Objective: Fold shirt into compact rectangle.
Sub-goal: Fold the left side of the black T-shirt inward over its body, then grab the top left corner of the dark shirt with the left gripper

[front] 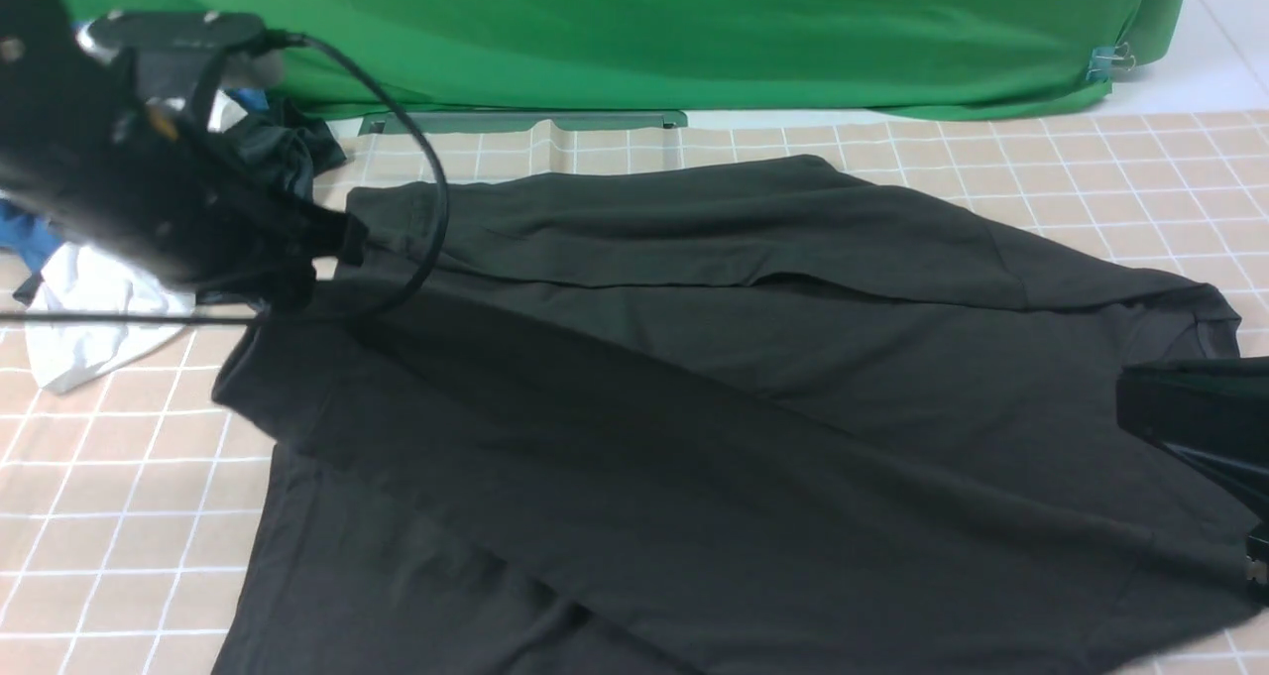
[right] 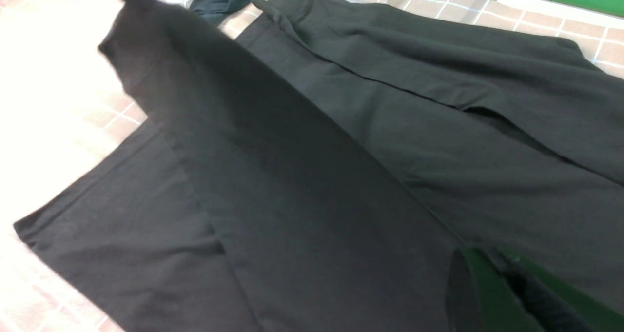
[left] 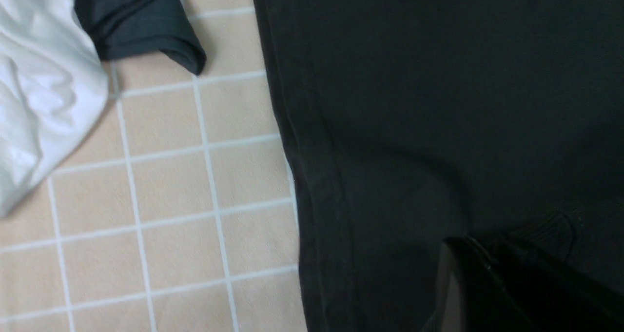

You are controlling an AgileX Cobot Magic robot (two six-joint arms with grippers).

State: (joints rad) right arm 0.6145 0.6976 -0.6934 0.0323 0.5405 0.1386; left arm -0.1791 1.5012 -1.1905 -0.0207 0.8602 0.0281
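Here the shirt [front: 694,358] lies spread across the middle of the desk [front: 119,516], one sleeve stretched taut from the near right to the left. The left gripper [left: 487,261] pinches its cuff end, lifted; the right gripper [right: 497,271] is clamped on the cloth at the right edge.

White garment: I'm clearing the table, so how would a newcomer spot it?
On the checked tablecloth, look left of the big black shirt. The white garment lies crumpled there. It alone is white; the small garment beside it is dark.
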